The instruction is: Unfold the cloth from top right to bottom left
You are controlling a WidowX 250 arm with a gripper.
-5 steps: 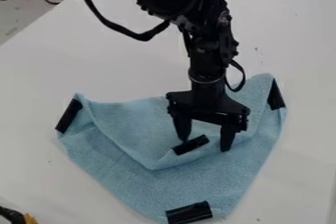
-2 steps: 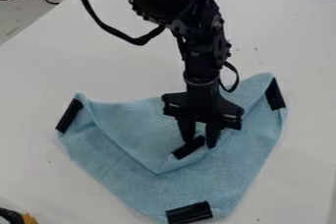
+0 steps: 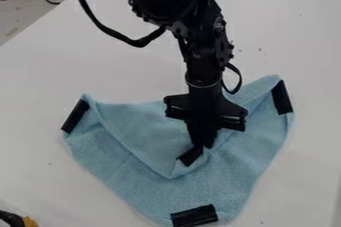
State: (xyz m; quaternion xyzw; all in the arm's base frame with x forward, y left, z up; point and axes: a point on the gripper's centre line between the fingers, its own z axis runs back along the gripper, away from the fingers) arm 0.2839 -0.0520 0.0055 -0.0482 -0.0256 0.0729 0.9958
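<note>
The blue cloth (image 3: 220,186) lies on the white table (image 3: 73,61), folded part way over itself. A flap (image 3: 143,129) of it lies on top, and its tip points down to about 6 o'clock. The gripper (image 3: 203,144) is right over the middle of the cloth. Its fingers are close together and look to be pinching the tip of the flap, next to the flap strip (image 3: 190,157). That is a good spot to hold, I think, because the tip is the loose part, so lifting it should open the fold.

There is a left strip (image 3: 75,116) at 10 o'clock, a right strip (image 3: 281,97) at 2 o'clock and a bottom strip (image 3: 194,216) at 6 o'clock. They may be there to make the corners easy to find.

The job looks only just begun, with the grabbing part going on. Next the tip should go up a bit, then over the fold. The fold looks to be near 12 o'clock, so that seems the way to open it, though the job says to go toward 7 or 8 o'clock. The cloth is soft, so it could slip out, or the bottom layer could get pulled along too.
</note>
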